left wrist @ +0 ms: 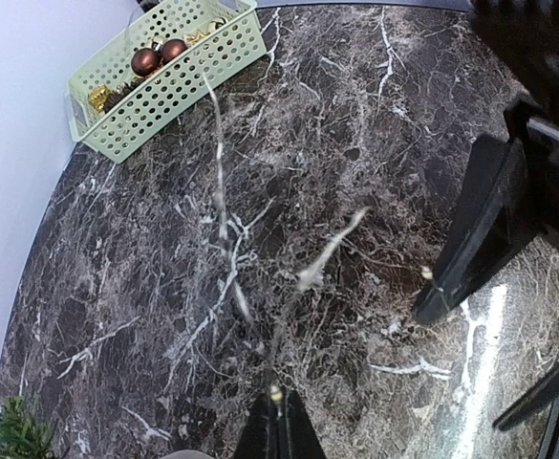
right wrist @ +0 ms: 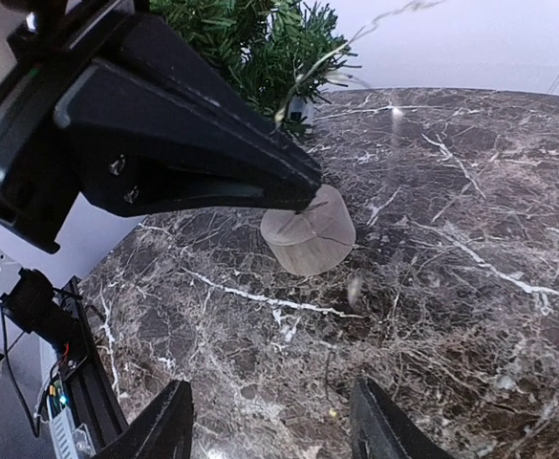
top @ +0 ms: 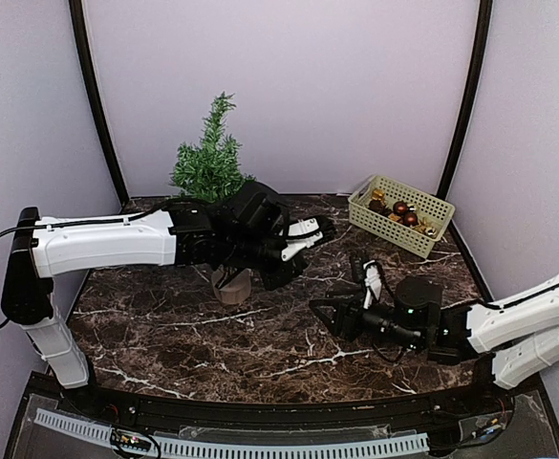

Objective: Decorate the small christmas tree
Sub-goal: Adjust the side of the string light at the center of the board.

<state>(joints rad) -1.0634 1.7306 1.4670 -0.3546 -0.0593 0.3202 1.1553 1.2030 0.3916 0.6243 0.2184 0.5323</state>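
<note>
Small christmas tree (top: 210, 163) stands far left on the worktop (top: 260, 335), behind the left tool (top: 325, 228). Left wrist view: its fingers (left wrist: 277, 435) are pressed together, pinching a thin light string (left wrist: 220, 163). Right wrist view: the right tool (right wrist: 269, 392) is spread and empty, with the stump base (right wrist: 308, 229) beyond it.

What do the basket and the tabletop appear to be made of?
Basket: likely plastic, pale green, matte; its walls are a moulded grid of holes. Tabletop: dark marble or a marble-look laminate, polished; white veins and soft glare show.
</note>
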